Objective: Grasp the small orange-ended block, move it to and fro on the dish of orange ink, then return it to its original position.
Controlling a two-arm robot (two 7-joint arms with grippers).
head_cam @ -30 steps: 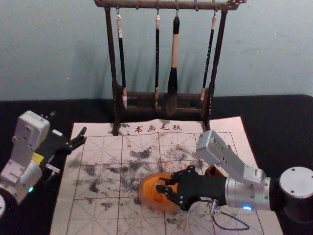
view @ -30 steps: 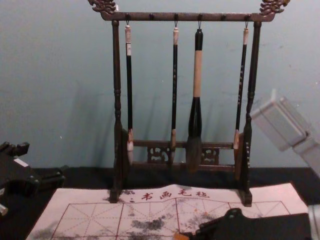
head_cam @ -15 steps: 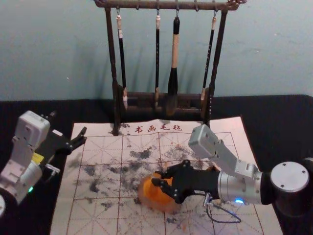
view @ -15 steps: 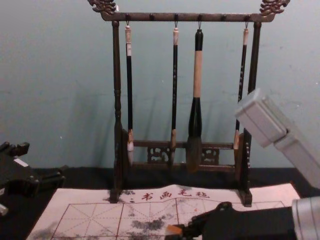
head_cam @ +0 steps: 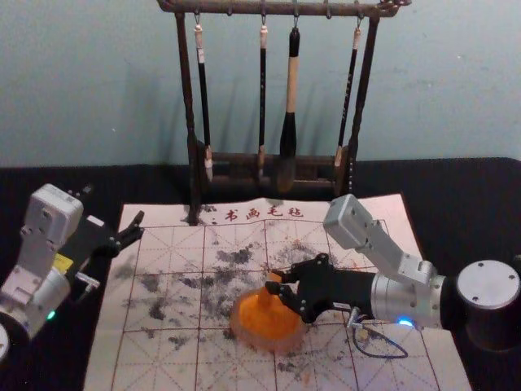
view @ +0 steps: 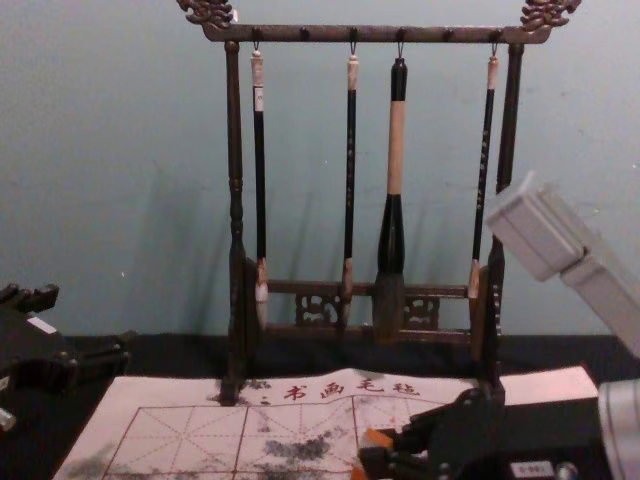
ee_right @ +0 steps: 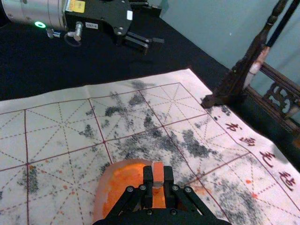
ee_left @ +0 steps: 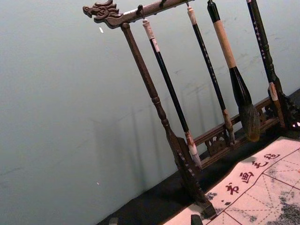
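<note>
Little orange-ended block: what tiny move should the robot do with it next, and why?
Probably slide the block gently over the orange ink. The right gripper has it pinched between its fingers at the dish, and the job is to move it to and fro there. I can't tell if it touches the ink.

1 blue-grey wall (head_cam: 98,90), black tabletop (head_cam: 460,212)

Carved, smooth-looking wood is shown by the rack (view: 300,34) here. Matt cloth is seen over the tabletop (head_cam: 464,191), and a matt, slightly wrinkled surface on the mat (head_cam: 163,366).
</note>
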